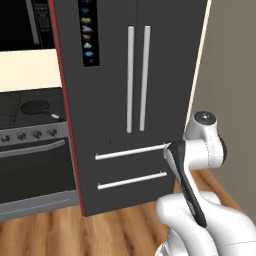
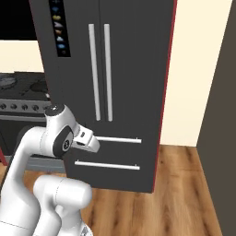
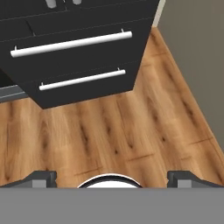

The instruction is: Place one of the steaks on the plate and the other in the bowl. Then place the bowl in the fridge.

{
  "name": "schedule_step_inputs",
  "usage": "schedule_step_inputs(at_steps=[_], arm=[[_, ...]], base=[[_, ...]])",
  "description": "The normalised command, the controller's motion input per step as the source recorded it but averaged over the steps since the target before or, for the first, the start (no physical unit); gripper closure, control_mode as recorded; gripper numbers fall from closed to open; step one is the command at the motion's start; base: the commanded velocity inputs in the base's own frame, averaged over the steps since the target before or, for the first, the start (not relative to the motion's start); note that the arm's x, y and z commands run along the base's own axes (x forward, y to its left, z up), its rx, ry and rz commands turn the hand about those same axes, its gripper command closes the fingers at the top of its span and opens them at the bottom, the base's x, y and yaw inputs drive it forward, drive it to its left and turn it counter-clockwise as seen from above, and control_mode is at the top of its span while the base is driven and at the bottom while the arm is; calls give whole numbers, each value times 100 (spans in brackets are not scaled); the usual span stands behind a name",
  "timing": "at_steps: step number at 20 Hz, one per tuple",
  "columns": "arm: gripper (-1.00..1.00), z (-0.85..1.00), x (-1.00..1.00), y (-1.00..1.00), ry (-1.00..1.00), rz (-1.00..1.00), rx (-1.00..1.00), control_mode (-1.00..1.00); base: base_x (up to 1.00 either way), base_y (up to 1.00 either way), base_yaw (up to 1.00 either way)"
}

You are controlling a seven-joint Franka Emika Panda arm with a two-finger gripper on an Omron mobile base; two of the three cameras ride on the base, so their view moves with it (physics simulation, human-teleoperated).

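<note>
While the stove (image 1: 30, 125) with its pan (image 1: 37, 107) sits at left, the fridge (image 1: 130, 100) stands shut ahead, doors and drawers closed. Folded low, the arm's hand (image 3: 112, 178) points at the floor (image 3: 109, 131), fingers wide, holding nothing. Steaks, plate and bowl remain unhandled, I judge; everything is left.

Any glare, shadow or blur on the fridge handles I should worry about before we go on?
Left base view: fridge evenly lit, door handles sharp, no glare. Right base view: same flat rendered light, drawer handles crisp. Hand view: drawer handles slightly soft, wood floor clear, no hard shadows.
</note>
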Motion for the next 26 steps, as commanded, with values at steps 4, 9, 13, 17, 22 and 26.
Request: schedule_step_inputs(at_steps=[4, 9, 13, 17, 22, 26], arm=[[-100, 0, 0, 0, 0, 0, 0, 100], [-100, 0, 0, 0, 0, 0, 0, 100], [-100, 0, 0, 0, 0, 0, 0, 100], [-100, 0, 0, 0, 0, 0, 0, 100], [-100, 3, 0, 0, -21, 3, 0, -100], [-100, 7, 18, 16, -50, 4, 1, -100]], base=[[46, -6, 7], [0, 0, 0], [0, 2, 0], [0, 0, 0], [0, 0, 0], [0, 0, 0]])
